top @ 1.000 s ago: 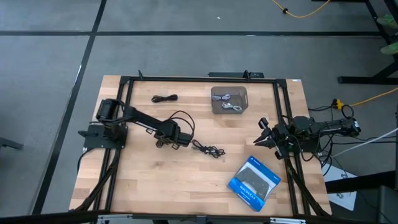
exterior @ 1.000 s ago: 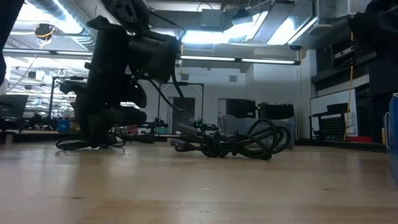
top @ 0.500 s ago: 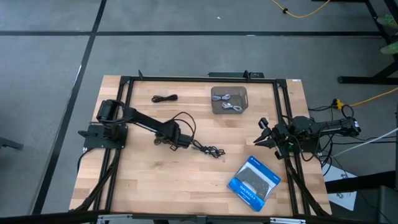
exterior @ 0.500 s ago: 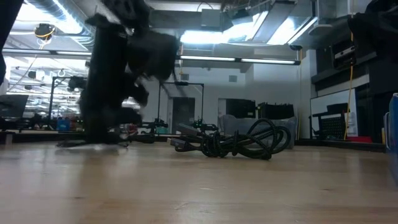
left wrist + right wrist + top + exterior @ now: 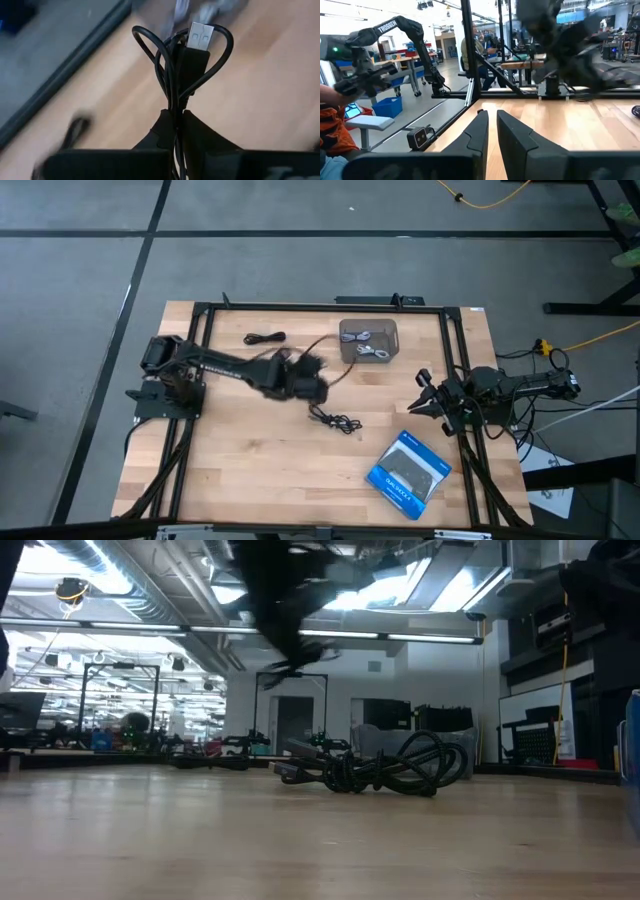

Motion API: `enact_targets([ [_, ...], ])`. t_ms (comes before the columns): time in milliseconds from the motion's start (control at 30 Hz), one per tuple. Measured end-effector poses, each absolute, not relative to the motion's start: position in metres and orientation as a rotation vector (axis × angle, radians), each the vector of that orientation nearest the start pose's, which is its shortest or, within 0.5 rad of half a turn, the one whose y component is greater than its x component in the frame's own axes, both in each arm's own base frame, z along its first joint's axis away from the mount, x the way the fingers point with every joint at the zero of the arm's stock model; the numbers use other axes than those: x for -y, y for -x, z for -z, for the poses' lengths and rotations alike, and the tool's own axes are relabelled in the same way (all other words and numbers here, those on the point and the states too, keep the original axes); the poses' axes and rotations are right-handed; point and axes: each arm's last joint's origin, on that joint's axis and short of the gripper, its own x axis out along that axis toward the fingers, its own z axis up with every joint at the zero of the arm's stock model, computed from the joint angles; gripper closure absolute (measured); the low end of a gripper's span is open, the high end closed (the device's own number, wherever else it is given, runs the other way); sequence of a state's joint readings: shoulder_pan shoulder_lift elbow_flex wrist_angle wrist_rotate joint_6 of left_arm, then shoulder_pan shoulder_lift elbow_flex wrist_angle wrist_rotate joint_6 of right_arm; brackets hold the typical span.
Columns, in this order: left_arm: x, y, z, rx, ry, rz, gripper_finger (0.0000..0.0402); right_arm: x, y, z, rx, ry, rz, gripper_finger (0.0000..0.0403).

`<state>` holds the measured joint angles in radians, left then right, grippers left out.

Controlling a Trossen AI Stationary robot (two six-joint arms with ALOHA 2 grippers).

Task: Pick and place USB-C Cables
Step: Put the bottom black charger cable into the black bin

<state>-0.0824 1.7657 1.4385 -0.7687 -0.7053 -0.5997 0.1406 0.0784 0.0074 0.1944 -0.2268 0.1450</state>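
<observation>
Overhead, table-level, two wrist views

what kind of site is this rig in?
Probably a robotics lab or workshop. Beyond the wooden table, the right wrist view shows another robot arm on a workbench, and a blue bin on the grey floor.

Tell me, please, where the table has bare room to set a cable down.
Bare wood lies between the blue box and the table's left edge. Crowded: around the grey bin and the black cable at the centre.
</observation>
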Motion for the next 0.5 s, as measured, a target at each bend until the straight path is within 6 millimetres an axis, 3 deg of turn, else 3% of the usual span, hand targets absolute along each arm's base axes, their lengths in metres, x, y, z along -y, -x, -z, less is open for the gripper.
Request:
enact_targets([
  [233, -0.069, -0.403, -0.274, -0.562, 0.104, -0.616, 0.0395, -0.021, -0.097, -0.187, 0.185, -0.132, -0.411, 0.0358],
  [367, -0.111, -0.414, -0.265, -0.454, 0.137, -0.580, 0.0395, -0.021, -0.097, -0.188, 0.196, -0.135, -0.419, 0.0358],
  [500, -0.136, -0.430, -0.256, -0.429, 0.158, -0.558, 0.0395, -0.021, -0.097, -0.188, 0.200, -0.133, -0.419, 0.0358],
])
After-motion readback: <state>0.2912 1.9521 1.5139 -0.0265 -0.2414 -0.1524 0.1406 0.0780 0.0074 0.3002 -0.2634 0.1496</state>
